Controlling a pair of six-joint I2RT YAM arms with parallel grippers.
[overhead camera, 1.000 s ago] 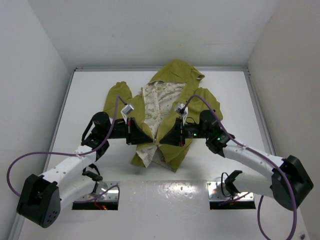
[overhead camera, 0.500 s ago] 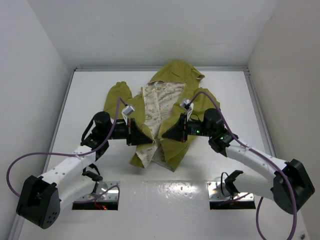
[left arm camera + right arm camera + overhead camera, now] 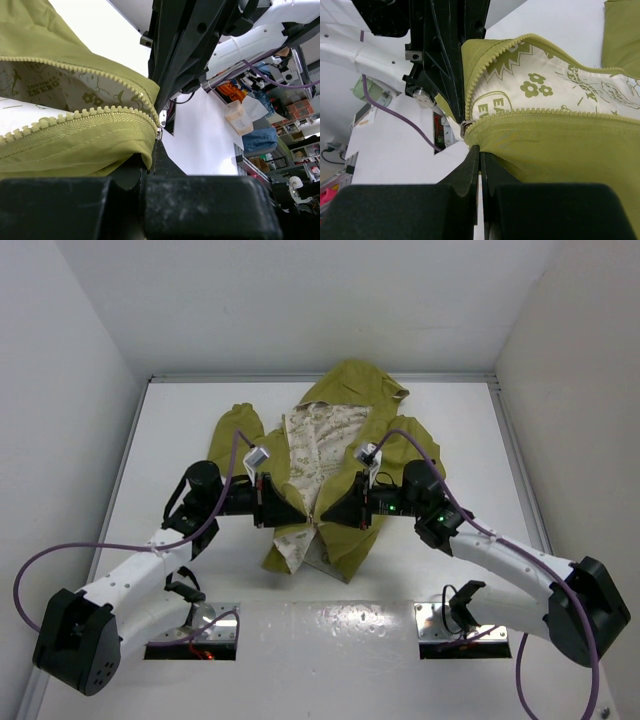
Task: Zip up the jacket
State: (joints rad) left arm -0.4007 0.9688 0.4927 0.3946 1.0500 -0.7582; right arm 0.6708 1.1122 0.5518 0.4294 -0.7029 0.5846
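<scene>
The olive-green hooded jacket (image 3: 345,435) lies on the white table, front open, cream patterned lining showing. My left gripper (image 3: 300,517) and right gripper (image 3: 328,517) face each other at the lower front opening, each shut on a zipper edge of the jacket. In the left wrist view the jacket's edge (image 3: 75,140) is pinched in my left gripper (image 3: 151,150), with a small metal zipper part (image 3: 159,133) at its tip. In the right wrist view my right gripper (image 3: 480,152) pinches the jacket (image 3: 560,145) just below the metal zipper slider (image 3: 463,128).
White walls (image 3: 90,350) enclose the table on the left, back and right. The table's near edge carries two metal mounting plates (image 3: 455,625). Purple cables (image 3: 60,555) loop from both arms.
The right gripper drew away to the right half a second ago and has come back left, close to the left gripper. The left gripper has barely moved.
</scene>
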